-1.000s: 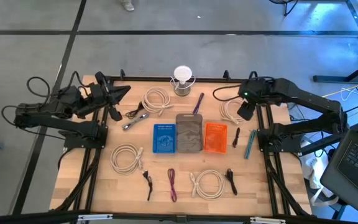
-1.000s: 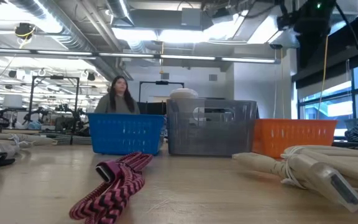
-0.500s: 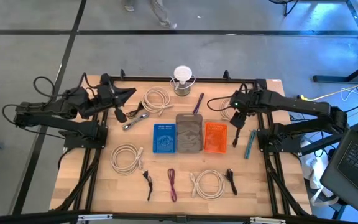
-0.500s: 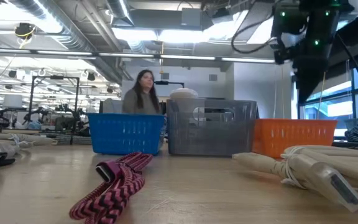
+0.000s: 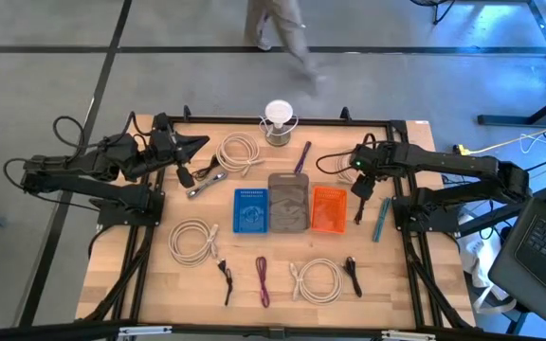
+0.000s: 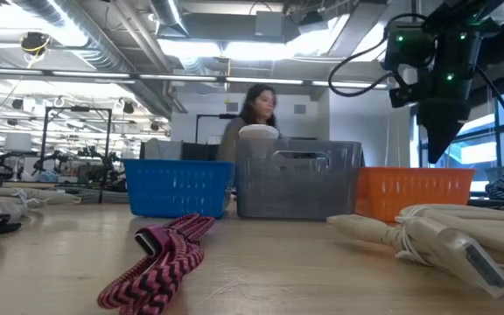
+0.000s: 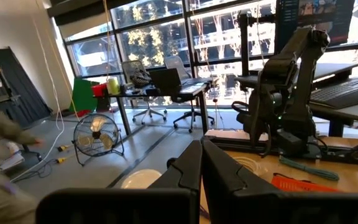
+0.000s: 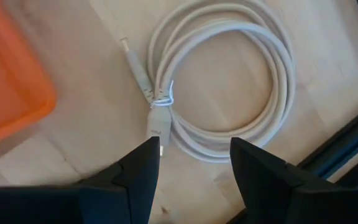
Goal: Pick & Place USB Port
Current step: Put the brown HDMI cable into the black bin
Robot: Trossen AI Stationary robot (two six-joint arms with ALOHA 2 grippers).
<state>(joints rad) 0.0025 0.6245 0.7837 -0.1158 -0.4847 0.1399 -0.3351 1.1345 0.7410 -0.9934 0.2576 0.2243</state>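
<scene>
My right gripper (image 8: 194, 155) is open and points down over a white coiled cable (image 8: 229, 81) that lies flat on the table, right of the orange bin (image 5: 328, 208). The cable's tied plug ends (image 8: 157, 118) lie just ahead of the fingertips, and the fingers touch nothing. In the high view this gripper (image 5: 358, 188) hangs above the coil (image 5: 347, 169). In the low view it (image 6: 436, 140) hovers over the orange bin (image 6: 414, 188). My left gripper (image 7: 201, 149) is shut and held level in the air at the table's far left (image 5: 188, 145).
A blue bin (image 5: 250, 209) and a grey bin (image 5: 289, 202) stand beside the orange one at mid-table. More white coils (image 5: 238, 152) (image 5: 192, 239) (image 5: 318, 280), a purple cable (image 5: 262, 280), black cables (image 5: 352, 275), a teal cable (image 5: 380, 220) and a round lamp (image 5: 278, 118) lie around them. A person walks beyond the far edge.
My right gripper has come down and moved a little toward the table's left and near edge, and now stands over the white coil beside the orange bin. My left gripper has shifted slightly toward the right. The person behind the table has walked to the right.
</scene>
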